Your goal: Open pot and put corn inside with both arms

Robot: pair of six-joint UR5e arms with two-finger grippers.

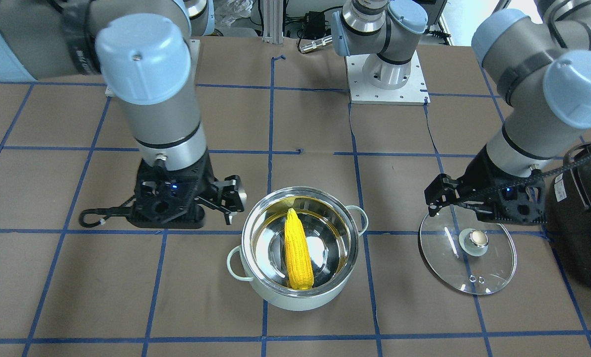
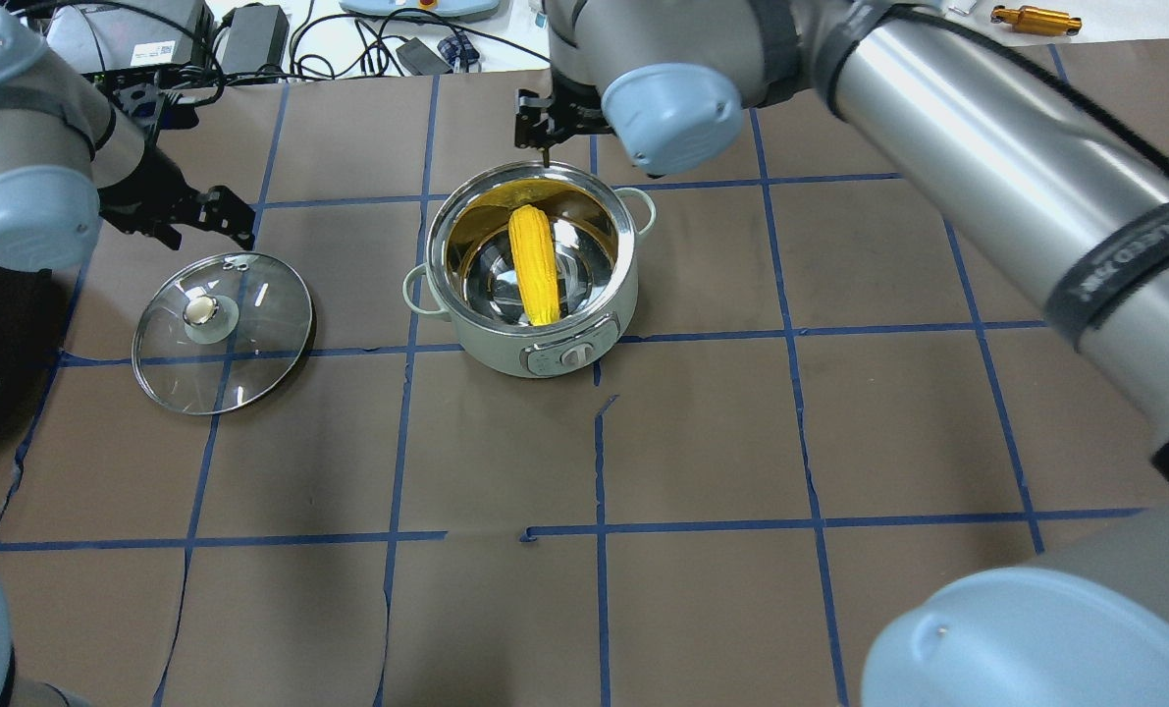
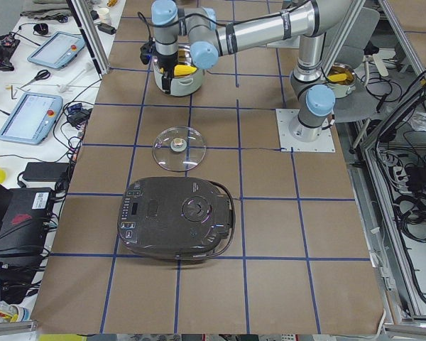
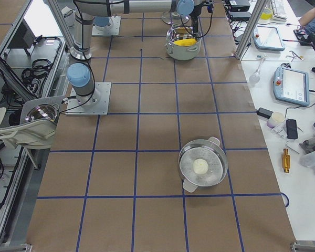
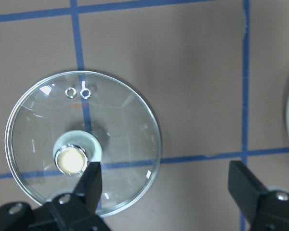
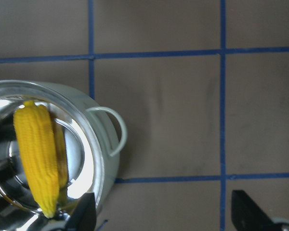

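Note:
The mint-white pot (image 1: 295, 299) stands open at mid-table, also in the overhead view (image 2: 486, 346). The yellow corn (image 1: 297, 250) lies inside it, leaning on the steel wall (image 2: 533, 265); it also shows in the right wrist view (image 6: 36, 154). The glass lid (image 1: 466, 267) lies flat on the table beside the pot (image 2: 250, 334) (image 5: 111, 125). My left gripper (image 1: 434, 198) is open and empty well above the lid's edge (image 5: 166, 187). My right gripper (image 1: 230, 198) is open and empty well above the pot's rim (image 6: 164, 211), off to its side.
A large black appliance (image 1: 585, 208) sits past the lid on my left (image 3: 177, 217). A steel steamer pot (image 4: 202, 167) with a white item stands far off on my right. The brown table has blue tape lines.

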